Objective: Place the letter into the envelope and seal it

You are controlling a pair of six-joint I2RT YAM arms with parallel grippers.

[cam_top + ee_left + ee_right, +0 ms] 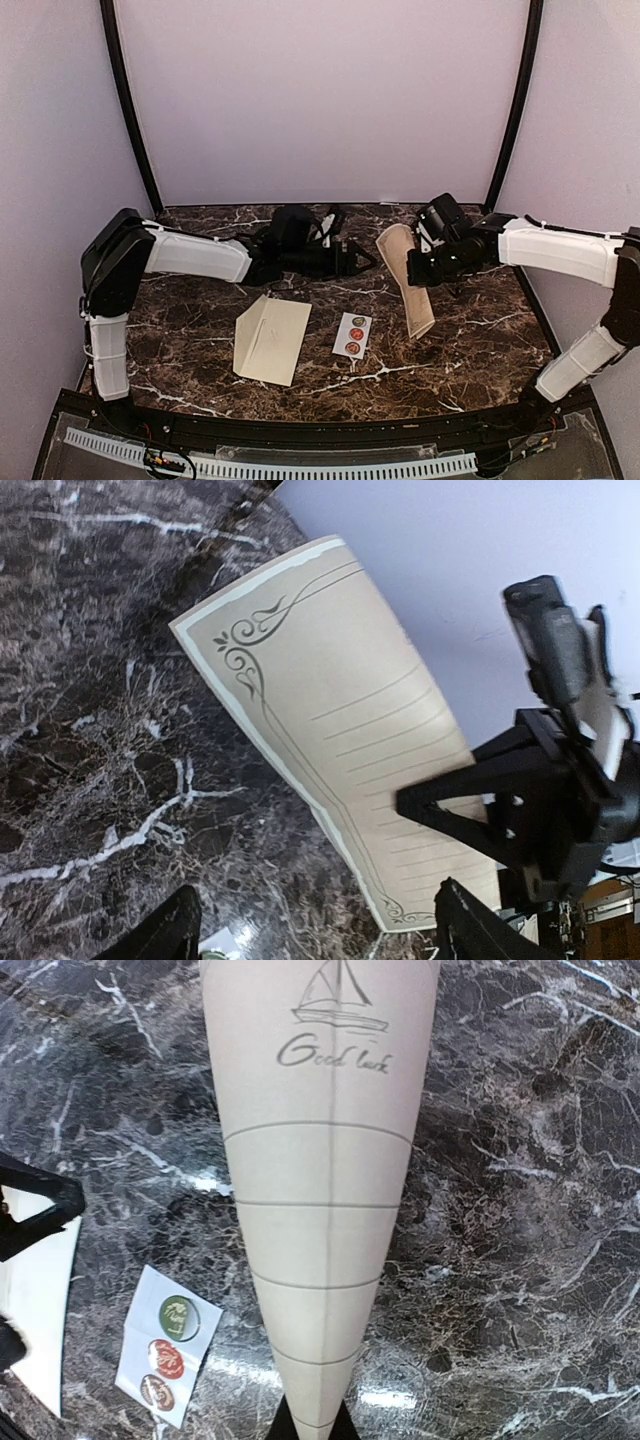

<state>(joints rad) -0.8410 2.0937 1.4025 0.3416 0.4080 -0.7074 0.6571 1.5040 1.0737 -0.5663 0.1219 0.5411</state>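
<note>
The letter (408, 285), a tan bordered sheet printed with a sailboat and "Good luck", is pinched at one end by my right gripper (418, 268) and hangs curled over the table's right middle. In the right wrist view the letter (320, 1190) narrows down into the shut gripper (313, 1430). The cream envelope (270, 340) lies on the table front-left of centre with its flap raised, and its edge shows in the right wrist view (40, 1300). My left gripper (355, 262) is open and empty, just left of the letter (330, 710); its fingertips (170, 930) frame the bottom of the left wrist view.
A small white sticker strip (352, 334) with three round dots lies between the envelope and the letter, also in the right wrist view (165, 1360). The table is dark marble (470, 340). Lilac walls and black posts close off the back and sides.
</note>
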